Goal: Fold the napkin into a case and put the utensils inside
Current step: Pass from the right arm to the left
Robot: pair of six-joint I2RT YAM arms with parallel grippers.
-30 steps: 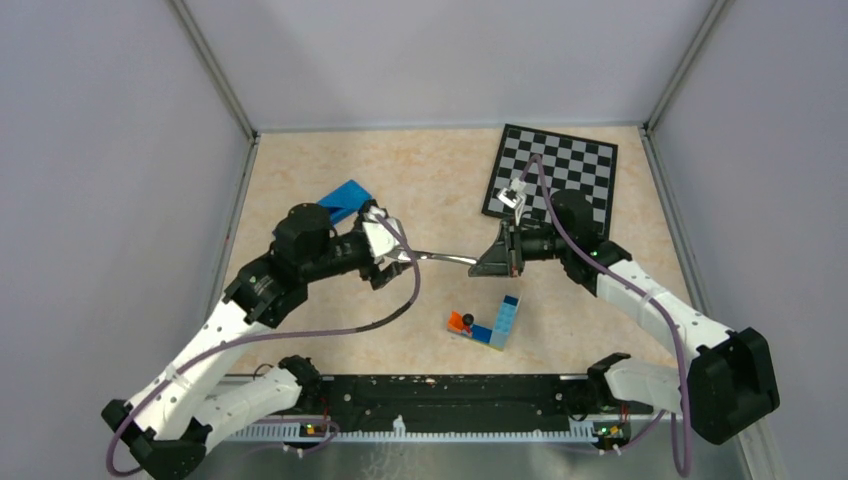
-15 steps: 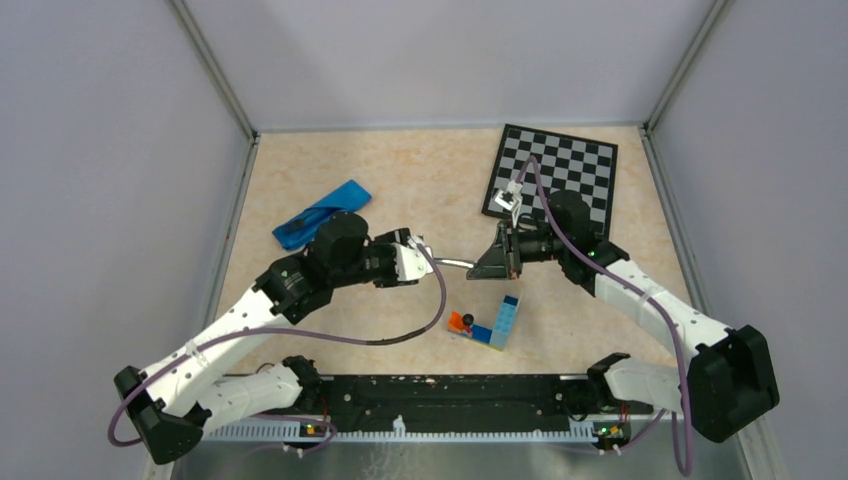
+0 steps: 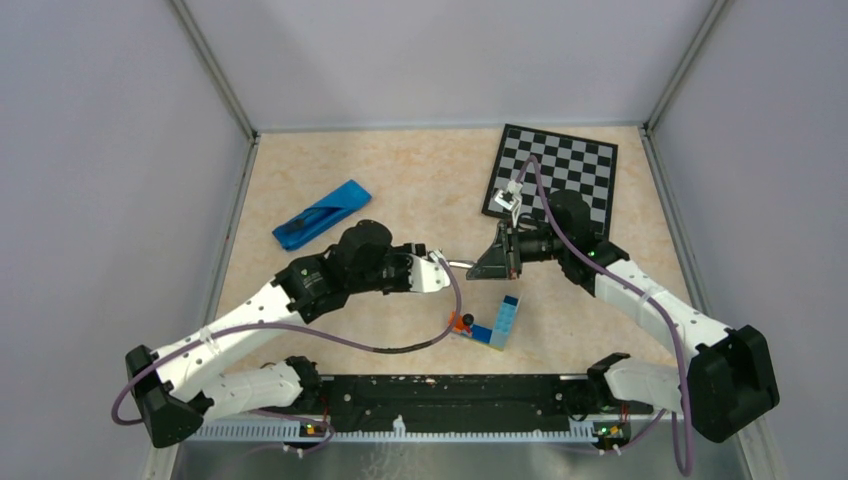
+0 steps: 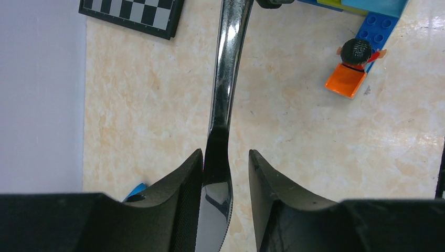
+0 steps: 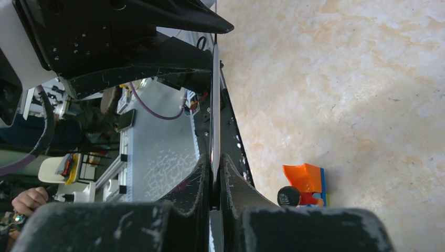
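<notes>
Clamping the level knife (image 4: 226, 79), right gripper (image 5: 212, 164) points it into half-open left gripper (image 4: 225, 156).

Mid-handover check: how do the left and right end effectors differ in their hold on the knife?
The left end effector is open around the knife, with a gap at one finger; the right end effector is shut tight on it. The left end effector's fingers flank the knife's narrow edges; the right end effector's fingers press its flat faces. Both are at the same knife, at opposite ends.
</notes>
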